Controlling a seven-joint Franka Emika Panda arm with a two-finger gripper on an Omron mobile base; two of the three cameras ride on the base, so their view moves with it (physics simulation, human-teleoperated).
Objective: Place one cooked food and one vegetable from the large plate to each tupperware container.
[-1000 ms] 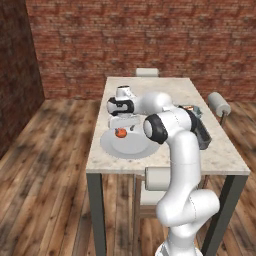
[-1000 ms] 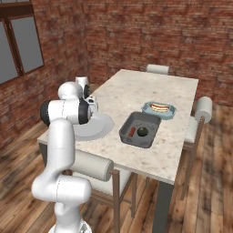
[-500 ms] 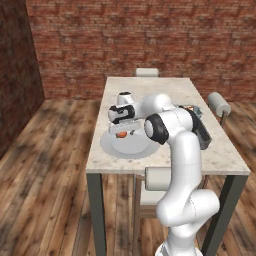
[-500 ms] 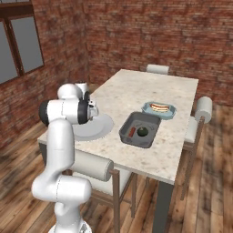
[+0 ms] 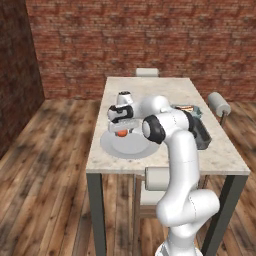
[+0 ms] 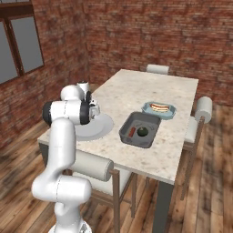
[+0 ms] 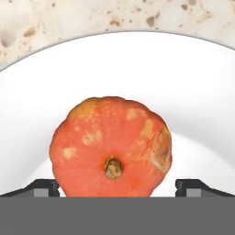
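Your gripper (image 7: 117, 187) has its jaws wide apart, one dark tip on each side of the small pumpkin. The tips sit just beside the pumpkin — you can't tell if they touch it, and they are not squeezing it. From the hand view you look right down on the pumpkin's top, with its little brown stem spot in the middle.

Your arm (image 5: 175, 145) bends over from its elbow and reaches to the left, with the hand pointing down over the plate (image 5: 112, 145). From the left base view the gripper (image 5: 121, 127) is low over the pumpkin (image 5: 121, 133). From the right base view the hand is mostly hidden behind the arm's big joint.

The pumpkin lies on the plate (image 7: 193, 92), toward its far edge, and the plate sits near the table's (image 6: 150, 86) near left corner.

The grey tub (image 6: 129, 136) holds the green ball (image 6: 143, 131) and a thin red-brown sausage (image 6: 132, 132) — they lie side by side. The blue tub (image 6: 146, 109) is just behind it and holds the hot dog (image 6: 159, 107).
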